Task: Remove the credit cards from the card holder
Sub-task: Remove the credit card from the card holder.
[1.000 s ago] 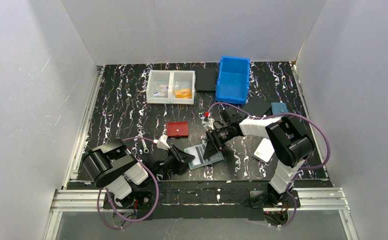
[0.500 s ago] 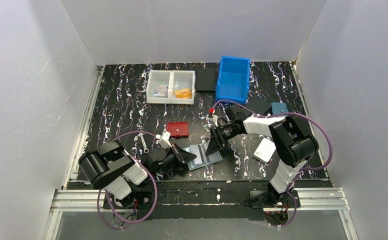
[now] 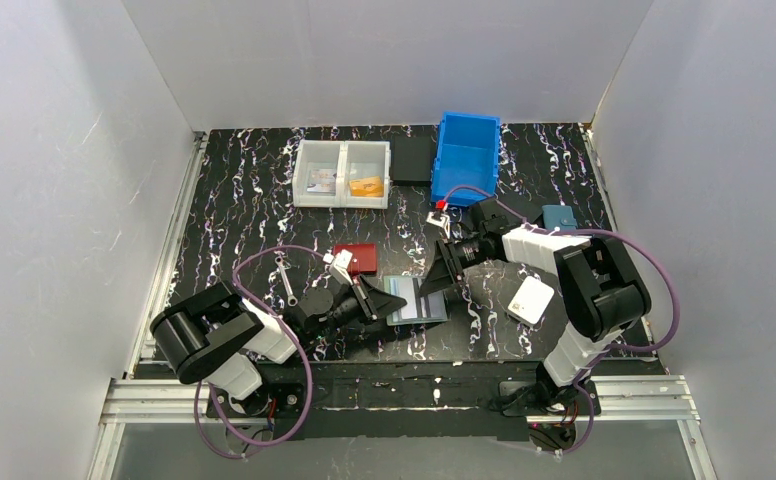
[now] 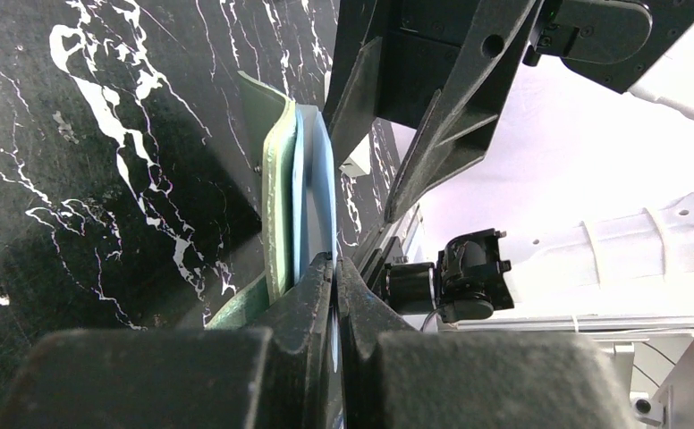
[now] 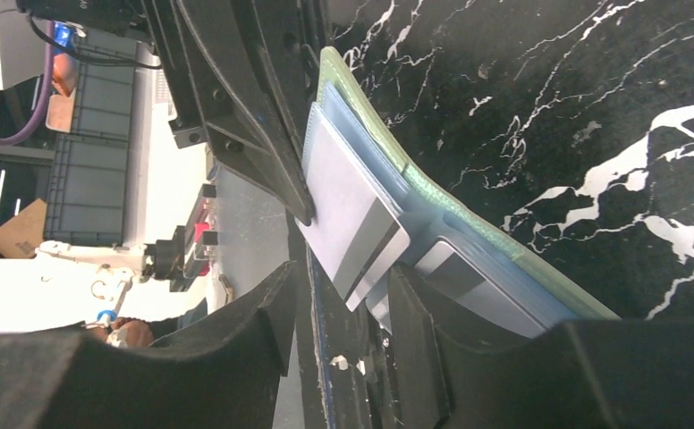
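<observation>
Card holder (image 3: 416,300) open, held above table between 2 arms | left gripper (image 4: 334,268) pinched shut on its blue inner edge, likely anchoring it | right gripper (image 5: 342,288) half-wide astride protruding grey card (image 5: 348,214), poised to pull

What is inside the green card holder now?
A grey card and a light blue card stick out of the card holder; the left fingers pinch the light blue card. Anything deeper in the pockets is covered.
</observation>
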Robot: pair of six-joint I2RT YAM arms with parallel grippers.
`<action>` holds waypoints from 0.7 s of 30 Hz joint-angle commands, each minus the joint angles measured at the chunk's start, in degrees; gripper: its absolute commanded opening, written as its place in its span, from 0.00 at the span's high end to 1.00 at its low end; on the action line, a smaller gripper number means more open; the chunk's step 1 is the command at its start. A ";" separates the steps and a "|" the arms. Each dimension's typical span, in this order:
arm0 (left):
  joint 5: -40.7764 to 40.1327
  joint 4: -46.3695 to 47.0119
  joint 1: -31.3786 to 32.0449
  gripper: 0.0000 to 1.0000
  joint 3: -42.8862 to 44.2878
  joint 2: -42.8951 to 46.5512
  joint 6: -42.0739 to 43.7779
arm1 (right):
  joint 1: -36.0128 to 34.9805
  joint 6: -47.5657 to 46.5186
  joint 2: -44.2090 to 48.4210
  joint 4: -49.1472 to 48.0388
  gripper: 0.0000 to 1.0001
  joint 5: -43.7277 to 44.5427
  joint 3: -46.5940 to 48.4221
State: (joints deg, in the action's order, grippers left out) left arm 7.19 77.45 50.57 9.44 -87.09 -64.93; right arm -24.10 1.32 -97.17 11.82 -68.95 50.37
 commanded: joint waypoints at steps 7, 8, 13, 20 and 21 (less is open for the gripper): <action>1.01 3.74 -0.20 1.00 1.57 1.57 0.90 | 0.28 6.04 0.50 -6.15 0.70 -4.52 -0.46; 0.96 3.76 -0.20 1.00 1.47 1.46 0.83 | 0.28 6.36 0.27 -6.43 0.76 -4.73 -0.46; -0.07 4.06 -0.22 1.00 0.36 1.25 0.36 | 0.31 6.53 -1.00 -6.58 0.99 -5.51 -0.53; -3.22 4.03 -0.69 0.81 -3.48 3.14 -1.19 | 1.77 3.77 -0.39 -4.06 0.99 -1.72 -0.64; -3.41 4.03 -0.80 0.84 -3.77 3.17 -1.40 | 1.98 3.36 -0.37 -3.65 0.99 -1.02 -0.63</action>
State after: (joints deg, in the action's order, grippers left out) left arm 6.05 79.51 50.34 7.40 -86.20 -65.96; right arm -23.12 6.89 -97.76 7.18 -70.97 49.97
